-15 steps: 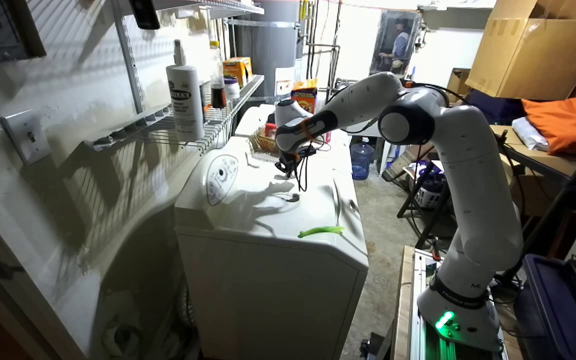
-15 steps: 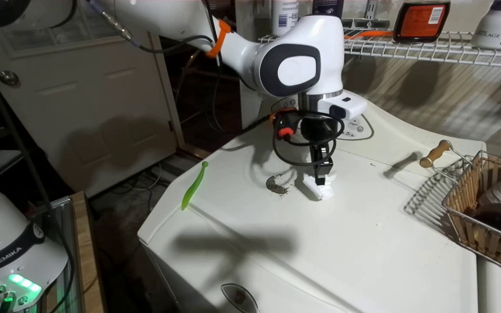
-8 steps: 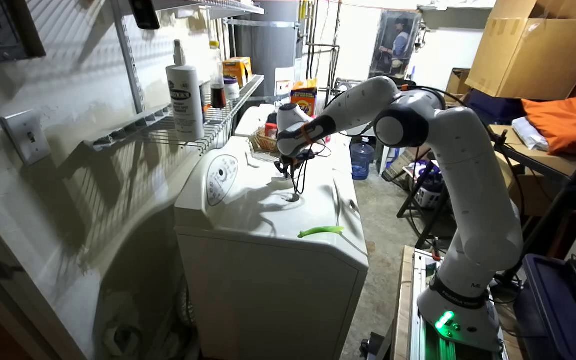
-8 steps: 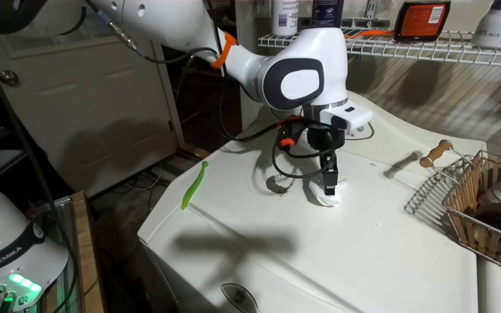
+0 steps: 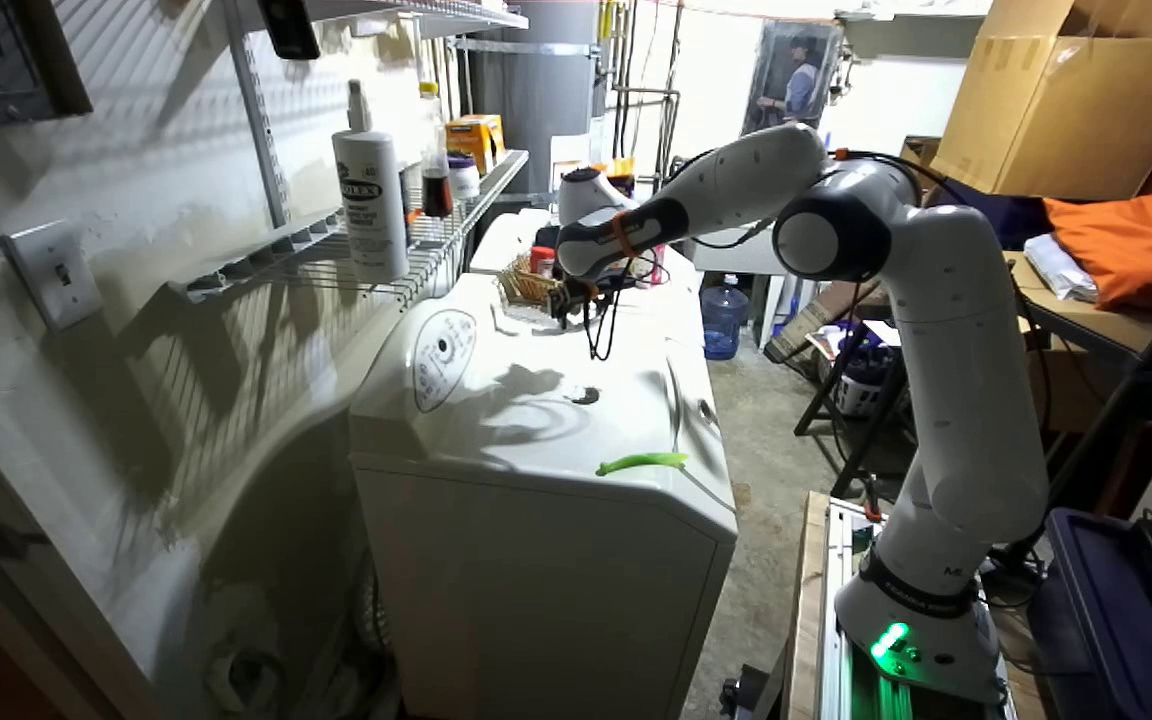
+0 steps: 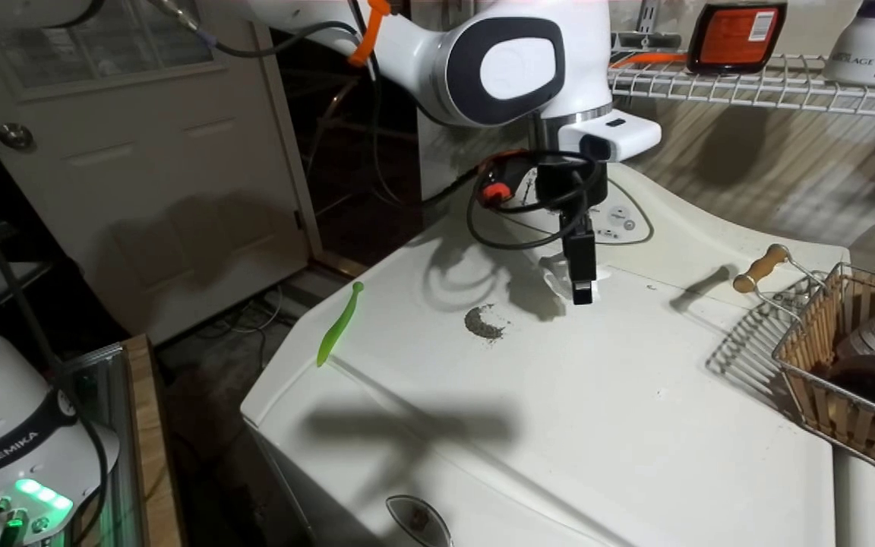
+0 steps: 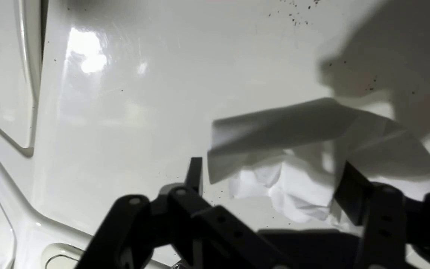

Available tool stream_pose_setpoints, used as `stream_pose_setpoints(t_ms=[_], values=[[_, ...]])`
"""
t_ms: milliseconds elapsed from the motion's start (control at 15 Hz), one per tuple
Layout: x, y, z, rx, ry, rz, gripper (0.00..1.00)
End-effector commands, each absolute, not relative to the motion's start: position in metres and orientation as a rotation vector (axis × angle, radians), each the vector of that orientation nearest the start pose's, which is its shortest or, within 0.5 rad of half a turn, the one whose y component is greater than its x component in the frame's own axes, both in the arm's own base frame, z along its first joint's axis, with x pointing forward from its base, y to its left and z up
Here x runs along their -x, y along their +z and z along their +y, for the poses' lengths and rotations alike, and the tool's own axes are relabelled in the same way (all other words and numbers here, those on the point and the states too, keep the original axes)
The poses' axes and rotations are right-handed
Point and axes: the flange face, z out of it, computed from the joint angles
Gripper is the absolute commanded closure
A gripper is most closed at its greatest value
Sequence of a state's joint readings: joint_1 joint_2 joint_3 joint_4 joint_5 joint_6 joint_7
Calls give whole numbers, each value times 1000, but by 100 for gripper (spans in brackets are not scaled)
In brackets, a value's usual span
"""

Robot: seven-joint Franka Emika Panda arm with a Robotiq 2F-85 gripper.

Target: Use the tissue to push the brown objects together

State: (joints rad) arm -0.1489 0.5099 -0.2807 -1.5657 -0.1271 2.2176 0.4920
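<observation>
The brown objects show as a crescent-shaped heap of small brown-grey crumbs (image 6: 483, 323) on the white machine's top (image 6: 635, 425). A few scattered crumbs (image 7: 295, 18) appear at the top of the wrist view. My gripper (image 6: 583, 292) is above the machine, to the right of the heap in that exterior view. Its fingers stand wide apart in the wrist view, where the gripper (image 7: 271, 170) has the crumpled white tissue (image 7: 301, 183) between and beyond them. The tissue lies close against the right finger (image 7: 353, 186); whether it clings there I cannot tell. In an exterior view the tissue (image 6: 557, 275) is partly hidden behind the gripper.
A green curved strip (image 6: 339, 327) lies near the machine's edge. A wire basket (image 6: 810, 365) with bottles stands to the right, its wooden handle (image 6: 760, 267) sticking out. Above the machine runs a wire shelf (image 6: 711, 95); a white spray bottle (image 5: 371, 200) stands on it.
The gripper first came down slightly, then rose off the machine's top, and its fingers have opened. The tissue appears higher too, close to the gripper. The crumb heap has not moved.
</observation>
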Motion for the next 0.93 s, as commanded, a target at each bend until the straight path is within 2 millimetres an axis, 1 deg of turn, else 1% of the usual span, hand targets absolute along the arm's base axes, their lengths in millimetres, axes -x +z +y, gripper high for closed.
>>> stream_pose_setpoints(t_ms=[0, 133, 200, 267, 333, 400, 467, 533, 600, 667, 733, 800, 867], values=[[-649, 368, -274, 3123, -211, 1363, 0], [-651, 360, -280, 3152, -241, 1370, 0], [-647, 351, -282, 3175, -119, 1337, 0], [-641, 342, -277, 3147, 40, 1247, 0], [-640, 335, -280, 3140, 100, 1245, 0], [-647, 333, -296, 3197, -86, 1401, 0], [-635, 322, -286, 3128, 226, 1267, 0], [-637, 320, -294, 3141, 177, 1305, 0], [-648, 323, -308, 3231, -69, 1386, 0], [-644, 319, -309, 3138, 61, 1387, 0], [-640, 320, -309, 3106, 151, 1338, 0], [-651, 326, -325, 3196, -143, 1429, 0], [-645, 321, -318, 3080, 82, 1370, 0]])
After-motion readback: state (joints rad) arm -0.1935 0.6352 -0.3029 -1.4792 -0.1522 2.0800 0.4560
